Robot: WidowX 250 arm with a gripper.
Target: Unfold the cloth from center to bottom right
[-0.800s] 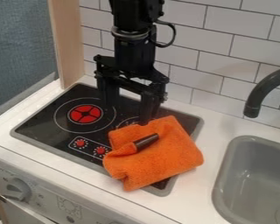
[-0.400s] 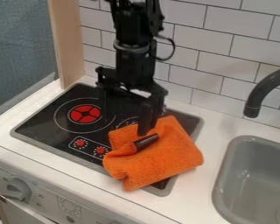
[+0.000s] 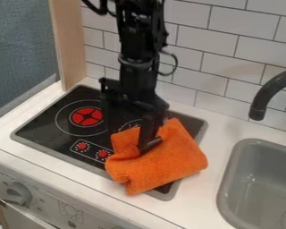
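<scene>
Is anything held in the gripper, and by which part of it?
Nothing is held: the gripper is open, one finger down by the dark object on the orange cloth.

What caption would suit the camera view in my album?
Robot gripper at a bunched orange cloth lying partly on a toy stove.

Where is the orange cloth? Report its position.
In the camera view, the orange cloth lies across the right side of the black stovetop, to the left of the gray sink.
</scene>
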